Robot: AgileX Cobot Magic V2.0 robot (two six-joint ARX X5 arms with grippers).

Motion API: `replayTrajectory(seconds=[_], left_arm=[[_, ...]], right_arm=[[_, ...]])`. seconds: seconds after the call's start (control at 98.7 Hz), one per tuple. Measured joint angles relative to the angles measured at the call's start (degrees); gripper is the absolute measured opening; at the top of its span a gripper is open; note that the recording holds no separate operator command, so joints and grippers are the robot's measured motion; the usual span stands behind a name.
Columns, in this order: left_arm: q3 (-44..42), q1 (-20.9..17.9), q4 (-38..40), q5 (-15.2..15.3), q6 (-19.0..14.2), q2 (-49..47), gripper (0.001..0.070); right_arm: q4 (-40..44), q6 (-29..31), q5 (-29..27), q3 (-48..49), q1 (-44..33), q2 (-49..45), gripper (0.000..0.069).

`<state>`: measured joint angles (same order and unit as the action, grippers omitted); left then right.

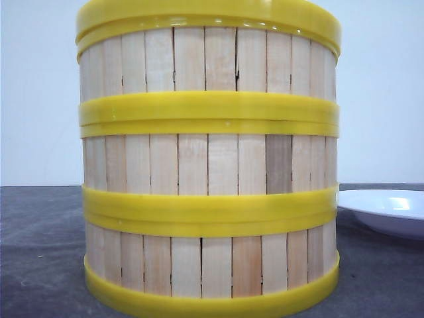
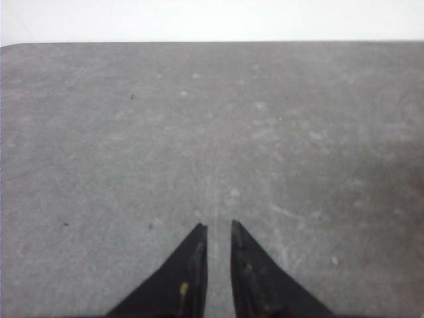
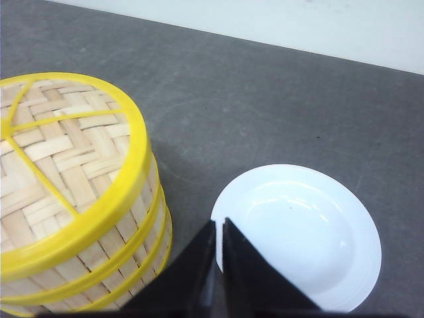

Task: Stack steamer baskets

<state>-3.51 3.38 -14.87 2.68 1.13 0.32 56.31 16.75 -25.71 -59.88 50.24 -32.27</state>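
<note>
Standing one on top of another, the three steamer baskets (image 1: 209, 165) form a single straight stack on the gray table (image 1: 40, 252), their yellow rims meeting in bands between the tiers of pale wooden slats. The front view shows the stack close to the table's near edge, filling most of the picture. A woven lid (image 3: 59, 165) with a yellow rim covers the top basket. A white plate (image 3: 298, 235) sits on the table just beside the stack, toward the right side, apart from it. The right gripper (image 3: 218, 228) hangs above the gap between stack and plate, its fingers pressed nearly together with nothing between them. The left gripper (image 2: 218, 228) hovers over bare table, fingers drawn close with only a narrow slit between, grasping nothing.
</note>
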Motion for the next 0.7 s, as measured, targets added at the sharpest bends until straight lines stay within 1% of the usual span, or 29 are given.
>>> replayTrajectory(seconds=[0.203, 0.699], left_arm=[[0.31, -0.11, 0.81, 0.0, 1.25, -0.02, 0.0036], [0.44, -0.11, 1.18, 0.0, 1.9, -0.02, 0.0036]], right_arm=[[0.0, 0.0, 0.0, -0.02, 0.0, 0.0, 0.001], [0.0, 0.0, 0.0, 0.0, 0.0, 0.0, 0.001]])
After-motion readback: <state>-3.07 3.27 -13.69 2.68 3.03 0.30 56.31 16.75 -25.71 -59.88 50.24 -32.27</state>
